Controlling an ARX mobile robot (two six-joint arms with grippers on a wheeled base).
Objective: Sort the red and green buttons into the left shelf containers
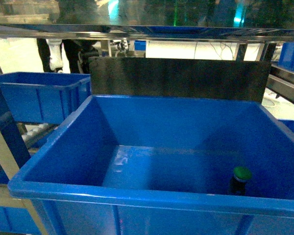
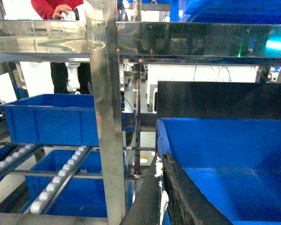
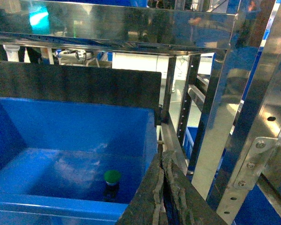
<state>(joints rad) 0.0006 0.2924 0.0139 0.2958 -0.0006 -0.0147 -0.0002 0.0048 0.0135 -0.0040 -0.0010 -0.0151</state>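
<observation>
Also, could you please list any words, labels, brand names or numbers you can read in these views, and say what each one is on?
There is no readable text in any view.
The large blue plastic bin: plain walls, no label visible.
The green-capped push button: no marking legible.
The dark board behind the bin: blank.
The shiny metal shelf frame: only reflections and coloured glints, no lettering.
</observation>
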